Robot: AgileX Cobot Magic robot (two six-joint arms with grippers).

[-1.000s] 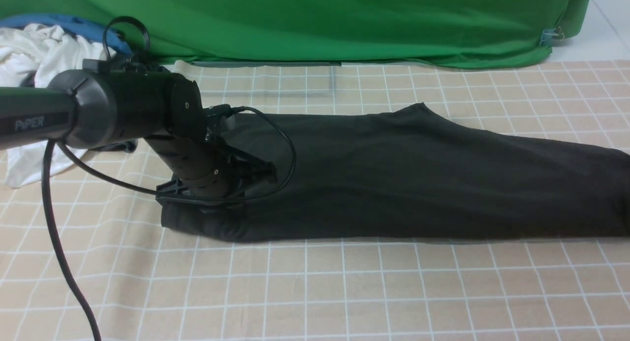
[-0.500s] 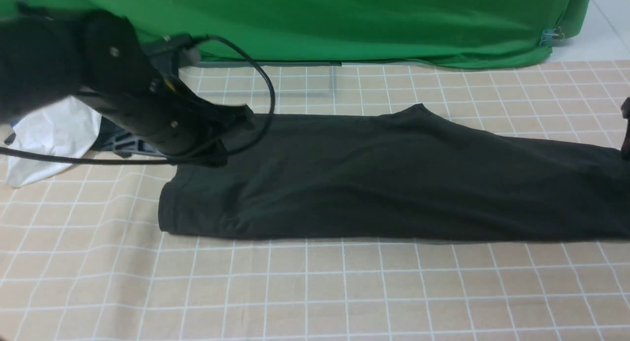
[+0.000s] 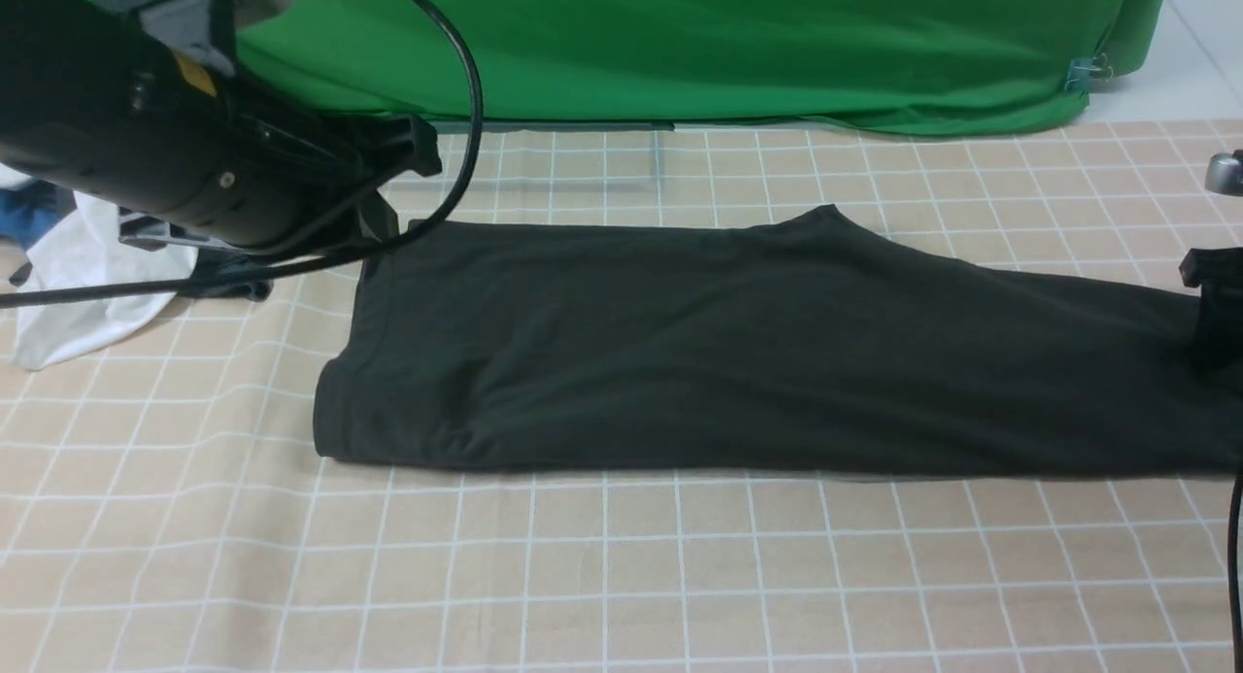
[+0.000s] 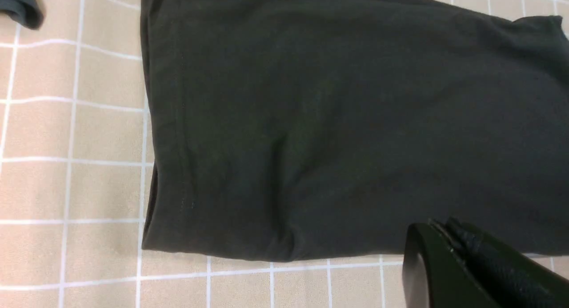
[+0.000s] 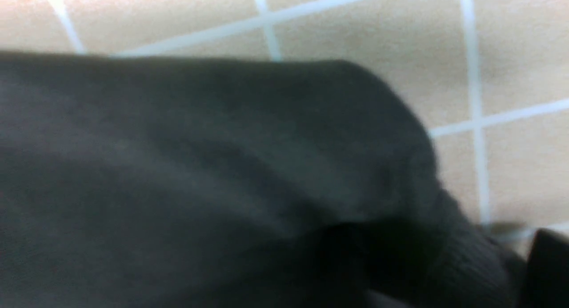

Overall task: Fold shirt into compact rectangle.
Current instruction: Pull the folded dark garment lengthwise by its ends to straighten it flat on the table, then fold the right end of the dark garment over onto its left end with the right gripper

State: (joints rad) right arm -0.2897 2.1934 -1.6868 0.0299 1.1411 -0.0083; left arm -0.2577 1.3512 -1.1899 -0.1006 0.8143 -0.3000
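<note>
The left gripper has its tips pressed together, nothing between them, raised above the cloth at 10 o'clock in the front view. The right gripper is down against the fabric at 3 o'clock, partly cut off; whether its jaws are wide or narrow, or grip cloth, I cannot tell.

The black, matte, soft-knit T-shirt lies as a long folded band from 9 to 3 o'clock, with a small raised peak towards 2 o'clock and a rumple towards 8. Beneath it is a beige tablecloth with a white grid, softly rippled near 8 o'clock.

At 9 o'clock sits a crumpled white garment, with dark fabric beside it. Smooth green cloth hangs across 12.

The left wrist view alone resolves the stitched hem and its doubled layers; the right wrist view shows a rounded corner and a blurred, deep crease, which the front view does not.
</note>
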